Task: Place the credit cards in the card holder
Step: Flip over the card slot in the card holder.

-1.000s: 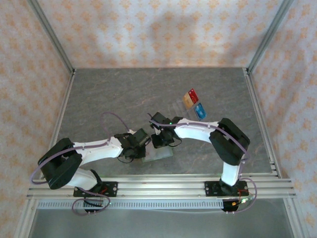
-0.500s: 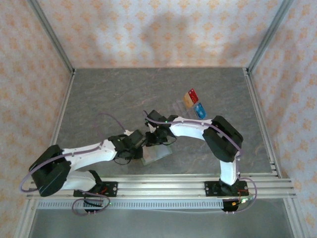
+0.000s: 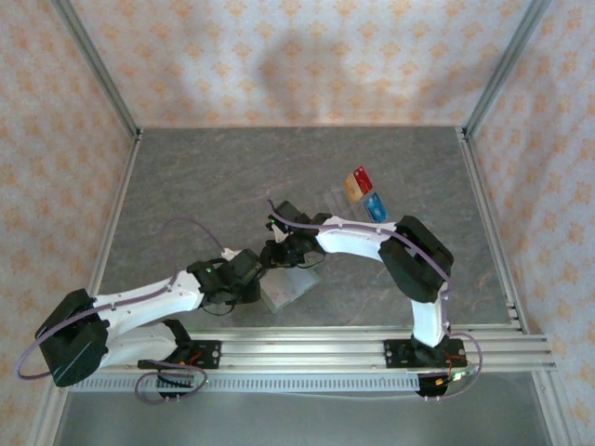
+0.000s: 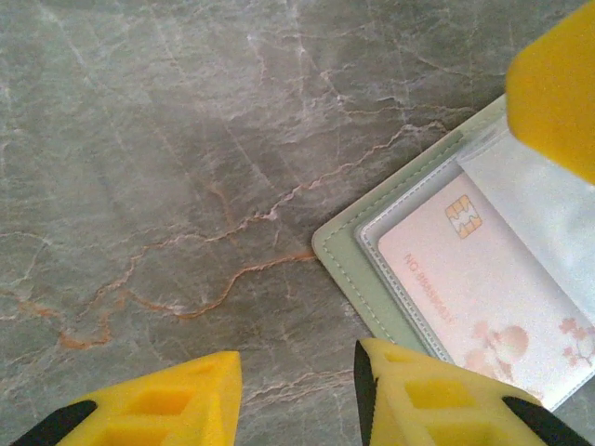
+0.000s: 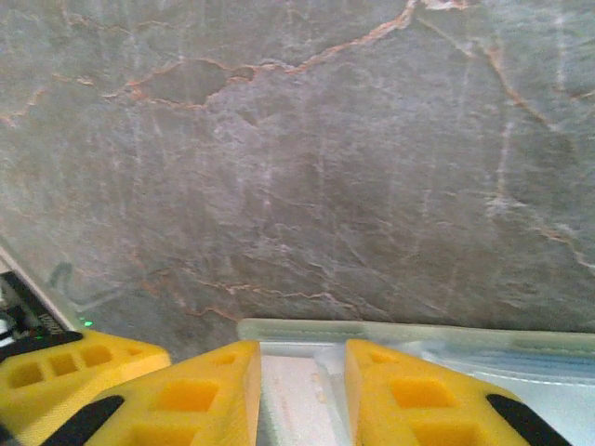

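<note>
your card holder (image 3: 290, 290) lies open on the tabletop (image 3: 232, 186), near the middle, with a pale chip card (image 4: 465, 279) in its clear pocket. the left tool (image 4: 297, 395) sits just left of it, fingers apart on nothing. the right tool (image 5: 300, 390) hangs over its far side, fingers slightly apart, nothing clamped. lift carelessly and a finger could snag the pocket, dragging the holder or pulling that card out. the red, gold-orange and blue cards (image 3: 364, 197) wait far right.

The left arm (image 3: 139, 297) and right arm (image 3: 358, 240) are white tubes joined by bulky black joints, each trailing a lilac cable (image 3: 182, 222). The left gripper (image 4: 297, 390) and right gripper (image 5: 302, 381) have chunky yellow fingers (image 4: 437, 400) with square hollows and black strips.
</note>
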Robot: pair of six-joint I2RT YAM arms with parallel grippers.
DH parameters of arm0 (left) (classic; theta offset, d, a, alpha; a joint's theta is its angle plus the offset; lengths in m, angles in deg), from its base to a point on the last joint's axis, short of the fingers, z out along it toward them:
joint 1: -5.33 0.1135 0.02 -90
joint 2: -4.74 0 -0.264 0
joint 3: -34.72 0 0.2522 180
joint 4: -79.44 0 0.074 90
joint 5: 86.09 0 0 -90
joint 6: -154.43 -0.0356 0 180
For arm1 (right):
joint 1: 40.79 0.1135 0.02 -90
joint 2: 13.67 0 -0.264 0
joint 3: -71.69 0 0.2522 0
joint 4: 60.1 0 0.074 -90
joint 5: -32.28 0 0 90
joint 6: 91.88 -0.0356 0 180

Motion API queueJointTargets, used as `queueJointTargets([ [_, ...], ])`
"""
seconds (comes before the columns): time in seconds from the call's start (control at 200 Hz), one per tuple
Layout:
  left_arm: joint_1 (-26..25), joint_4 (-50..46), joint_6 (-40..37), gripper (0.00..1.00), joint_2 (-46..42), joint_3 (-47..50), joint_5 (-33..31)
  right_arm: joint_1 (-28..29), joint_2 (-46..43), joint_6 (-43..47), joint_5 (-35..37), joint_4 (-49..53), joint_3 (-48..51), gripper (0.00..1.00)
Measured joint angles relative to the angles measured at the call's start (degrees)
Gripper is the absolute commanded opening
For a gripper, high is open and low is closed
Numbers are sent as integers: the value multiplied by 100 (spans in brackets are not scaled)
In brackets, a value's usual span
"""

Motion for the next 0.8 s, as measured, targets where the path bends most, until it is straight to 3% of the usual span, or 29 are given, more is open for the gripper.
queueJointTargets([
  [0.4, 0, 13, -7, 41, 168, 0, 2, 61, -33, -673, -505, -684, 654, 32],
  [0.801, 0, -94, -15, 59, 66, -214, 7, -101, -662, 70, 619, 612, -142, 28],
])
